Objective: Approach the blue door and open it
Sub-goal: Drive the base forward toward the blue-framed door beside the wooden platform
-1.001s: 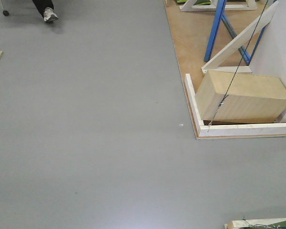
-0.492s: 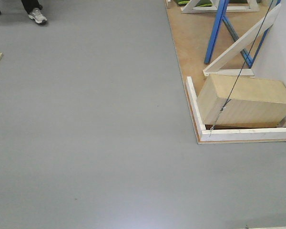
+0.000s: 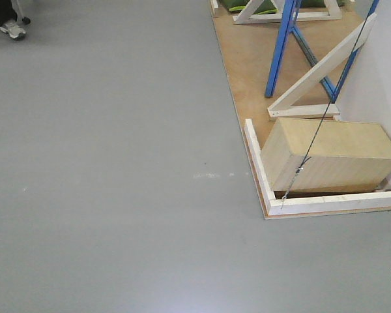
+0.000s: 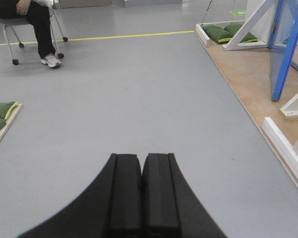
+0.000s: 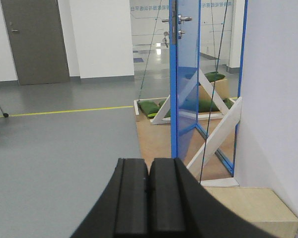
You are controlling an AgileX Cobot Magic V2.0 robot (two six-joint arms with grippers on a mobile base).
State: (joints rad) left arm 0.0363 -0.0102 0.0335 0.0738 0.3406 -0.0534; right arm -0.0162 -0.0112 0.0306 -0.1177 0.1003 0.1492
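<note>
- Both tools ride closed and empty. The right gripper (image 5: pixel 149 166) has its black fingers pressed flat together, and the left gripper (image 4: pixel 141 163) is the same. Neither is pinching anything.
- The door (image 5: pixel 187 74) stands ahead and to the right of the right wrist camera, well apart from either gripper. It is a tall, glossy blue panel seen nearly edge-on, set on the raised platform (image 3: pixel 247 72).
- A silver lever (image 5: pixel 183 19) sticks out near the top of the visible panel, and a round thumb-turn (image 5: pixel 179 33) sits just below it.
- The panel looks stiff and fairly heavy, likely to swing on hinges without flexing. Its glossy face offers no purchase and would probably be slippery under the pads.
- The lever looks like the place to take hold: fingers spread, closed around the bar, pressed down, then the door swung. From here it is not clear which way the door opens, or whether it is latched.
- The task seems to be in its approach stage, with the base yet to close the gap.
- A white slanted brace (image 5: pixel 213 134) leans just behind the door. A dark cable (image 3: pixel 319 130) runs down to a pale wooden box (image 3: pixel 329 156) beside the white wall (image 5: pixel 278 99).
- Green cushions (image 5: pixel 150 107) lie at the far end of the platform.
- Beyond that is open grey floor (image 3: pixel 117 163) crossed by a yellow line (image 5: pixel 64 112). A seated person (image 4: pixel 35 15) is at the far left, and a grey door (image 5: pixel 35 39) is in the back wall.
</note>
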